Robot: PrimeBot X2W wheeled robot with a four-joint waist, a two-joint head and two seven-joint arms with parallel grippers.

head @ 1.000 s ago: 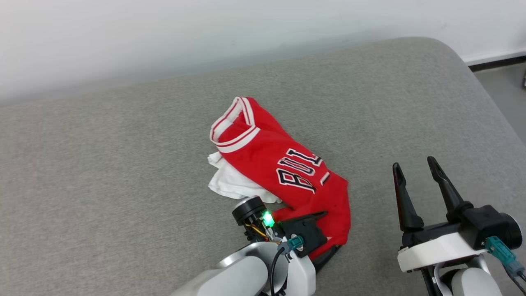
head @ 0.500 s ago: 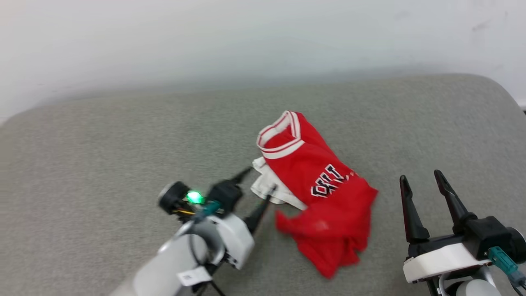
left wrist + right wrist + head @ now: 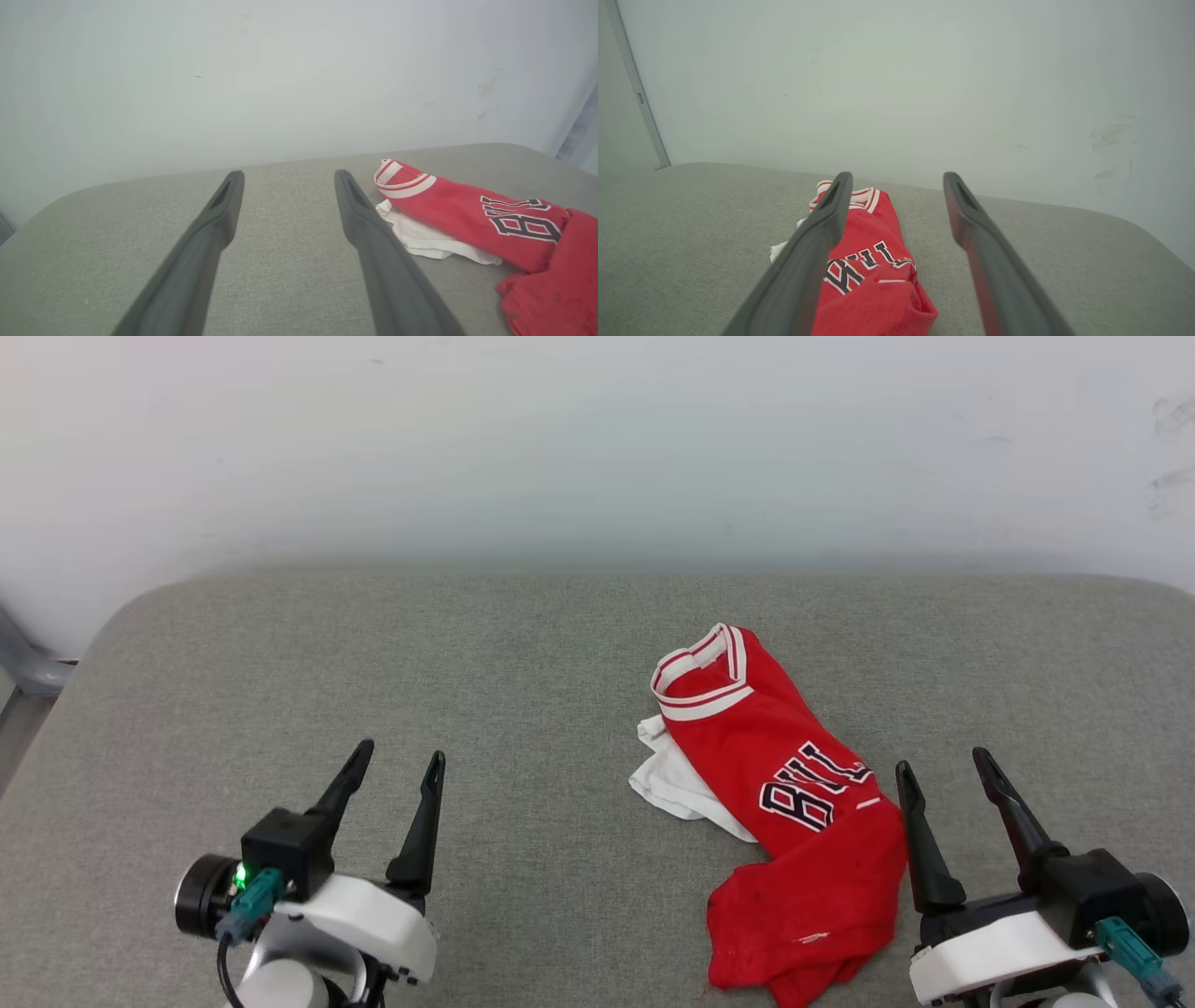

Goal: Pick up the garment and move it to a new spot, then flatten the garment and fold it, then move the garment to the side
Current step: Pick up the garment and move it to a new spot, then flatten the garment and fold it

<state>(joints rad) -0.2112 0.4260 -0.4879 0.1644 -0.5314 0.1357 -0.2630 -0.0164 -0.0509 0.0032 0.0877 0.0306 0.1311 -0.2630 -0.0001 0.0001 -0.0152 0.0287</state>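
A red jersey (image 3: 794,803) lay crumpled on a grey cushion (image 3: 513,663), right of centre in the head view, with a plain pale wall (image 3: 560,448) behind. Its red-and-white striped collar (image 3: 700,672) pointed toward the wall. A white sleeve (image 3: 667,784) poked out from under its left edge. Black letters (image 3: 812,789) outlined in white crossed the middle, partly lost in a fold. The near end was bunched into a loose red heap (image 3: 803,924).

The left hand (image 3: 401,751) hovered over bare cushion, well apart from the jersey, its two dark fingers spread and empty. The right hand (image 3: 941,761) sat just beside the heap, fingers likewise spread and holding nothing. Its inner finger was not touching the cloth.

The jersey looked light, thin and limp. It would likely sag and drape from any single pinch rather than keep its shape, and a smooth knit might slip from narrow fingers. The folded layers also risked a grasp that caught only the top one. The firmest holds were probably the ribbed collar band and the shoulder seams beside it, one per hand, so the body could hang open for spreading flat. The heap offered the nearest grip, but it was probably the hardest place to pick out an edge.
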